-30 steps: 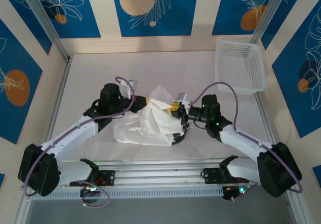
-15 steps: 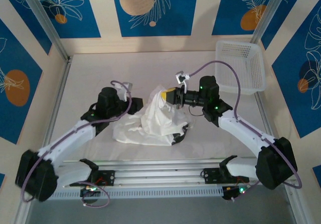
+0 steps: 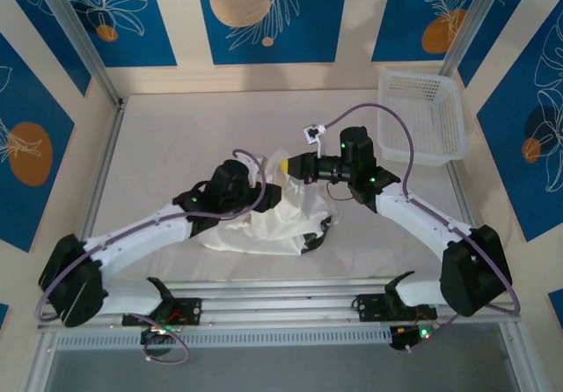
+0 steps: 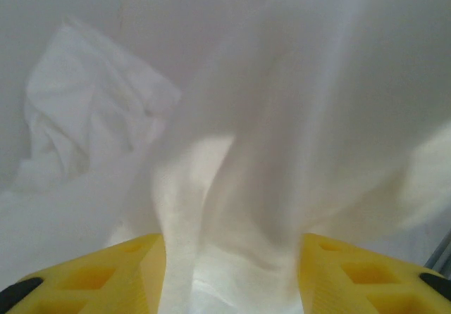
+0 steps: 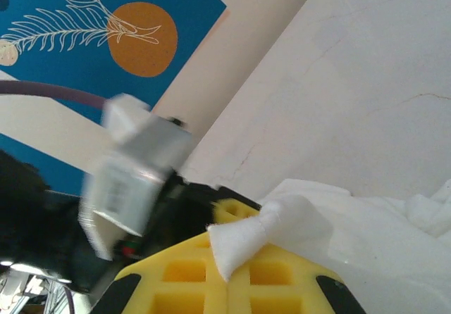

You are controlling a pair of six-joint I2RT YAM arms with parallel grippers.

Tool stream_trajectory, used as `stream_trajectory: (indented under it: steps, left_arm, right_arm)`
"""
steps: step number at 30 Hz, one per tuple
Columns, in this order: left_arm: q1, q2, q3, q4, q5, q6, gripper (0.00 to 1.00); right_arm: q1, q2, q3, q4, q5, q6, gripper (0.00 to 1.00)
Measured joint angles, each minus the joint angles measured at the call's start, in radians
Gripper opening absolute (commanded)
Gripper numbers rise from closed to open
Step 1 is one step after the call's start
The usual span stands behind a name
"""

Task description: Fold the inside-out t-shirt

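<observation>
The t-shirt (image 3: 264, 221) lies in a crumpled heap in the middle of the table (image 3: 167, 137), between the two arms, and one part of it is drawn up toward the far side like a small tent; the reason for this shape is the right gripper (image 3: 296, 165), which is raised above the heap and clenched on a corner of the cloth. From the right wrist camera the grasp is clear; the two yellow fingers (image 5: 190, 275) are pressed together and a little white tuft stands out from between them. I think this high hold is meant to let the fabric hang, so that its layers separate and an edge or a sleeve can be found.

The left gripper (image 4: 232, 258) is low, just beside the lifted part; its yellow fingers stand apart on both sides of a hanging fold, and the thin cloth passes loosely through the gap, so I judge this pincer to be released and grasping nothing. It seems placed there to take a new hold lower on the same fold.

The shirt is not spread out and not yet folded, so the task is, in my opinion, at an early stage; the white basket (image 3: 422, 115) sits at the far right corner, well apart from the work.
</observation>
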Motion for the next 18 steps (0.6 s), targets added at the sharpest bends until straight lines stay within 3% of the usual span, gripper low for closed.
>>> stream_trajectory:
  steps: [2, 3, 4, 8, 13, 18]
  left_arm:
    - [0.01, 0.039, 0.0, 0.034, 0.048, -0.019, 0.23]
    - [0.019, 0.05, -0.002, 0.062, 0.082, -0.038, 0.04]
    - [0.027, 0.051, -0.007, 0.097, 0.111, -0.05, 0.0]
    - [0.064, 0.004, -0.067, 0.252, 0.206, -0.114, 0.0]
    - [0.121, -0.098, -0.124, 0.349, 0.314, -0.185, 0.0]
    - [0.126, -0.138, -0.149, 0.371, 0.342, -0.19, 0.0]
  right_arm:
    - [0.0, -0.001, 0.0, -0.011, -0.002, 0.003, 0.0]
    - [-0.003, -0.001, 0.0, -0.019, -0.005, 0.007, 0.0]
    - [-0.008, 0.0, 0.0, -0.028, -0.005, 0.014, 0.03]
    - [-0.082, 0.017, 0.0, -0.086, -0.001, 0.039, 0.14]
    - [-0.221, 0.082, -0.021, -0.13, 0.039, -0.002, 0.45]
    - [-0.183, 0.016, -0.153, 0.007, 0.021, -0.005, 0.71]
